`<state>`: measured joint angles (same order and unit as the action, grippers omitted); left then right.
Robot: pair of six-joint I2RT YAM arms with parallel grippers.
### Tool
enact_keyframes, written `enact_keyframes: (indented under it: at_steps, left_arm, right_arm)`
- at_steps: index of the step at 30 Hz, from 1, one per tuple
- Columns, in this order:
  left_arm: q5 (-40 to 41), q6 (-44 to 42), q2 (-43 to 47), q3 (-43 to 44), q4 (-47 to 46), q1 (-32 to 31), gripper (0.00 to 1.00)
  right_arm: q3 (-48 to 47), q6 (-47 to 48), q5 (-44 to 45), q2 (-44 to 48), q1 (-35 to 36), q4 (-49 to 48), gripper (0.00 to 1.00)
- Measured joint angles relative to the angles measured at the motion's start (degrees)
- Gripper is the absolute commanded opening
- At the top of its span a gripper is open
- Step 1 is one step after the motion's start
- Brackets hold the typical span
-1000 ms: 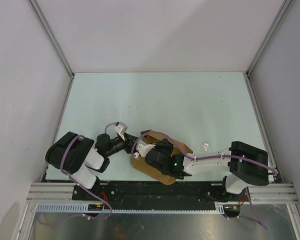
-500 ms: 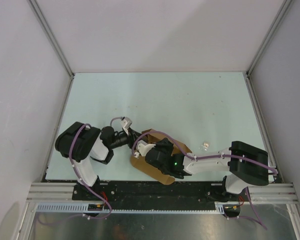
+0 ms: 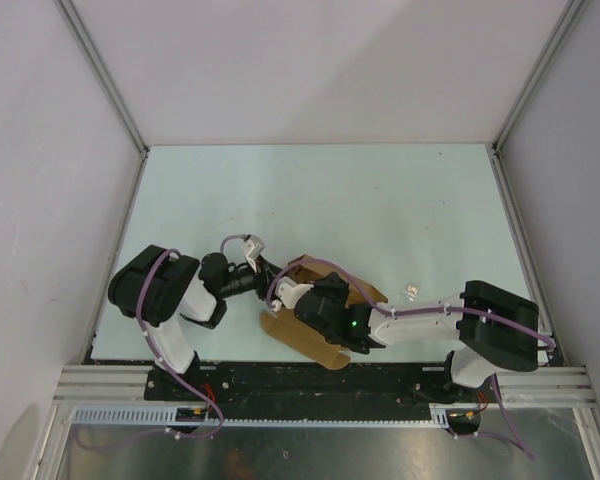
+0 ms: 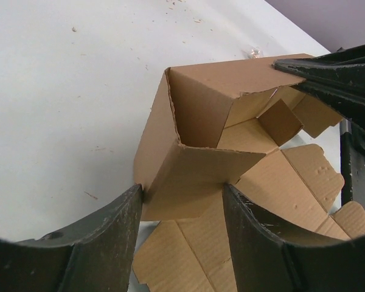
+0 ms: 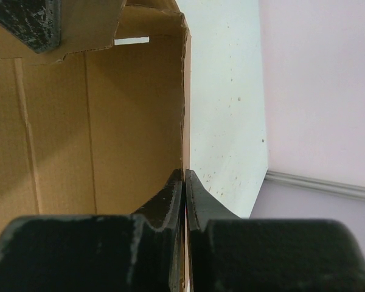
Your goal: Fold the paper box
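Brown paper box (image 4: 201,121) half-erected, flaps flat on surface (image 4: 61,91); wall pinched by right fingers (image 5: 167,204); left fingers (image 4: 103,243) spread astride a flap.

— What sort of place is this?
— A robotics lab, a test cell by the look of it. Two robot arms, the left arm (image 3: 165,295) and the right arm (image 3: 430,318), sit bolted side by side at the near edge of a pale green desk (image 3: 380,200).
— What else points that way?
— Plain white panels (image 3: 320,60) box the desk in on three sides, held by aluminium posts (image 3: 102,78). In front runs an extruded metal rail (image 3: 90,380) with a slotted cable duct (image 3: 310,420), and purple cables (image 3: 152,345) loop along the arms. A brown paper box (image 3: 305,343) lies between the arms, plain cardboard on a bare work surface
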<state>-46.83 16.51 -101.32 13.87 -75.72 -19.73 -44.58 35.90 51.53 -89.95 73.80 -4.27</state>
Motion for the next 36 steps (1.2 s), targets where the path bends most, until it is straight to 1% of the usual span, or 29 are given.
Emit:
enact_keyframes:
  at_steps: [8,14,19,25,30,36]
  left_arm:
    - [-0.4,0.6,-1.0,1.0,0.0,0.0,0.55]
    - [-0.1,1.0,-1.8,1.7,0.0,-1.0,0.54]
    - [0.9,1.0,-1.8,1.6,0.0,-2.6,0.55]
    - [4.6,0.9,-1.5,1.2,0.0,-5.1,0.56]
    - [8.4,0.5,0.0,-0.3,0.0,-6.7,0.59]
    - [11.0,-0.1,2.8,-2.6,0.1,-7.0,0.63]
  right_arm:
    - [0.2,0.2,-0.2,-0.1,0.3,-0.6,0.08]
    - [0.3,0.2,0.1,-0.4,1.0,-0.8,0.10]
    - [0.3,0.1,0.1,-0.5,1.8,-1.1,0.12]
    - [0.3,-0.1,0.8,-1.4,2.5,-1.9,0.14]
    - [0.4,-0.1,1.1,-1.6,3.1,-2.1,0.15]
    - [0.5,-0.5,0.8,-1.6,3.4,-2.1,0.22]
